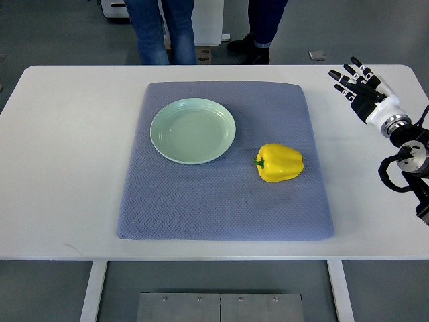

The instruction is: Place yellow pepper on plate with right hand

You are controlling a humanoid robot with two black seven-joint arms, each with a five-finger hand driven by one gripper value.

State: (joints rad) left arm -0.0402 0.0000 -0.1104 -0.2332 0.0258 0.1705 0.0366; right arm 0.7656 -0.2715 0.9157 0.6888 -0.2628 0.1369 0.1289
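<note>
A yellow pepper (280, 163) lies on its side on the blue-grey mat (224, 208), its green stem pointing left. A pale green plate (193, 130) sits on the mat to the upper left of the pepper, with nothing on it. My right hand (355, 82) hovers over the white table's far right corner, well up and right of the pepper, fingers spread and holding nothing. Its arm comes in from the right edge. The left arm does not show.
The white table (67, 168) carries only the mat. Two people's legs (161, 30) stand beyond the far edge of the table. A metal frame part (220, 307) shows below the near edge.
</note>
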